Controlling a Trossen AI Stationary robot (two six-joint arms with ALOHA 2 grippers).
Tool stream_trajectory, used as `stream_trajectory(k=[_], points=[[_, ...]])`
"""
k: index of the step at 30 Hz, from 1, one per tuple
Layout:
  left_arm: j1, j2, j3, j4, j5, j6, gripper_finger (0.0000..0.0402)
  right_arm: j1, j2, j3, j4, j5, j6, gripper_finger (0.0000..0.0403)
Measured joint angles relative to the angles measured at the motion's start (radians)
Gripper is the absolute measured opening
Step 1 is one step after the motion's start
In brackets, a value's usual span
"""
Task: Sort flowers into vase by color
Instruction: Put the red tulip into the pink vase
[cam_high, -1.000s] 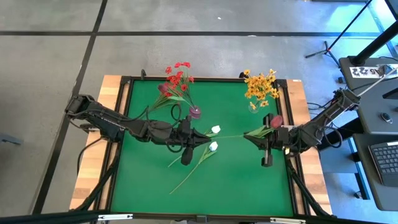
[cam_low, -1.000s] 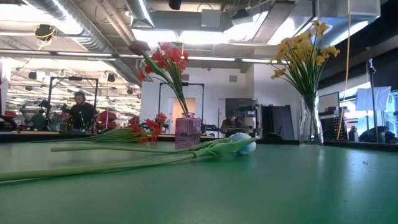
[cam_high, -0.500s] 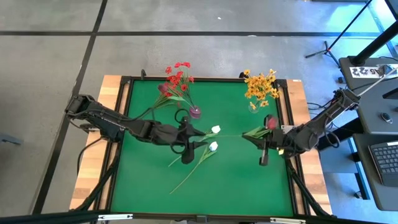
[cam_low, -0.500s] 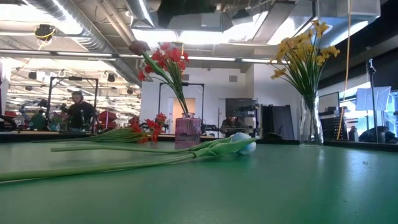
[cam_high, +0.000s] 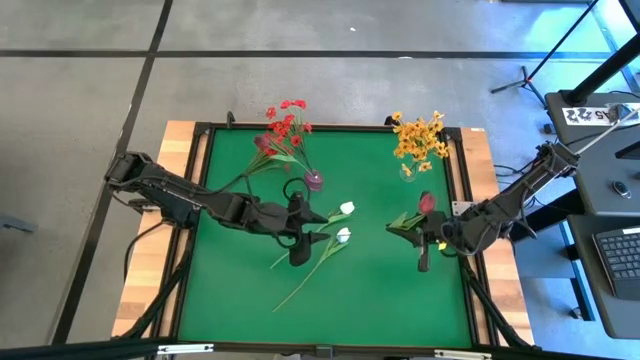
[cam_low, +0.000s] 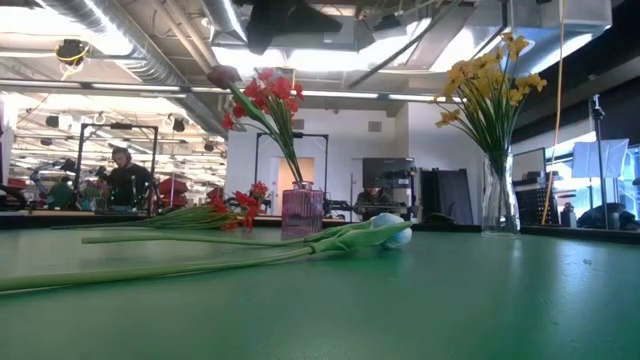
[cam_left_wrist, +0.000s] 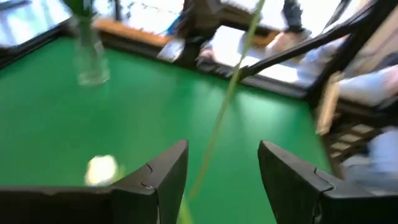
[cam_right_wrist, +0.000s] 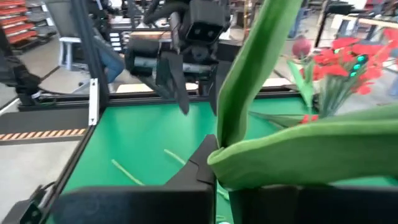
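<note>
Stems of two white buds (cam_low: 385, 233) lie closest to us on the green table (cam_high: 380, 290), flat near its middle. Just past them we see the left gripper (cam_high: 318, 226) hovering with its fingers (cam_left_wrist: 161, 177) spread apart, nothing between them. Over on the right side, the right gripper (cam_high: 412, 228) is clamped tight on a maroon bud (cam_high: 427, 202) by its leafy stem. Farther back, the pink vase (cam_high: 314, 180) holds red sprays (cam_high: 285, 120), more red lies beside it, and the clear vase (cam_high: 407, 172) holds the yellow sprays (cam_high: 420, 135)
</note>
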Motion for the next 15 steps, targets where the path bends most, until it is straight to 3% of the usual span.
stream_trajectory(k=[6,12,15], points=[[-0.005,0.03,0.0,0.197,0.137,0.041,0.0189,0.0,0.005,0.0,0.001,0.0,0.034,0.0023],[0.009,0.048,0.0,0.227,0.15,0.075,0.0189,-0.037,0.065,0.001,0.05,-0.002,0.035,0.0025],[0.021,0.055,0.0,0.24,0.151,0.072,0.0189,-0.091,0.123,0.002,0.095,-0.063,0.032,0.0025]])
